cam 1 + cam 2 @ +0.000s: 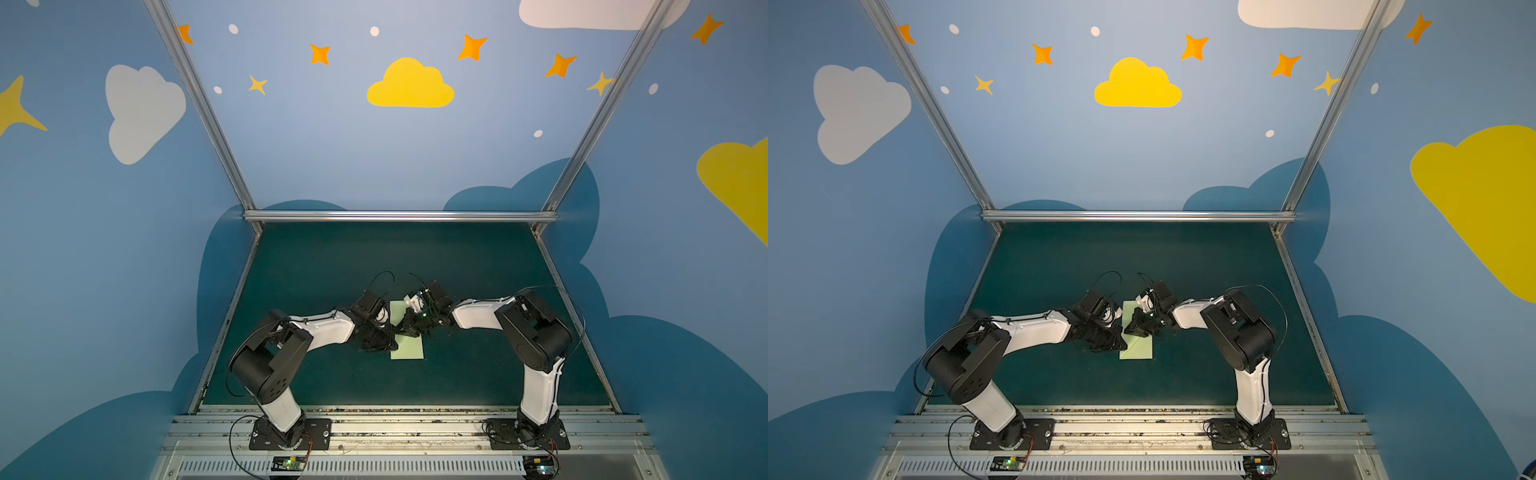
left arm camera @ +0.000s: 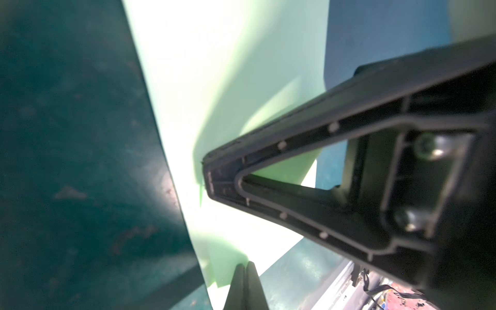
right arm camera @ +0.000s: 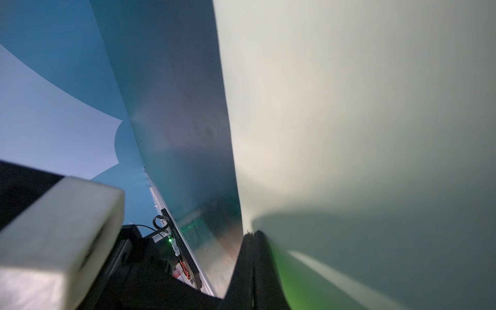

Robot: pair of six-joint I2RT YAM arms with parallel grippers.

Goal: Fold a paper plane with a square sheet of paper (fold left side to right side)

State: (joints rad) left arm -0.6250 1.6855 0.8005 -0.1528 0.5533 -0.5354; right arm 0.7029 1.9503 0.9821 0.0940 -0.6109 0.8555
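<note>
At the near edge, a metal rail carries the bases of both arms. The left arm and the right arm bend inward over the dark green table, and their wrists almost meet at its middle.

The sheet of paper lies flat on the table between them. In both top views it is a pale green narrow rectangle with its long side running away from the bases. Its near end lies free and uncovered, just in front of the two grippers.

The left gripper comes down on the left long edge of the sheet, close to its near end. In the left wrist view its fingers are pressed together with no gap, and their tips rest on the paper. The right gripper points down and across from the other side, just beyond the left one. Its jaws are closed as well. In the right wrist view its fingertips meet at the edge of the paper, which fills much of that view as a pale, blurred surface. In the left wrist view the tip of this gripper touches the middle of the sheet and throws a shadow on it. Whether either gripper has any paper nipped between its tips cannot be told.

The far end of the sheet shows between the two wrists. Beyond it the table is bare green up to a metal bar at the back. A blue wall painted with clouds and stars rises behind the bar.
</note>
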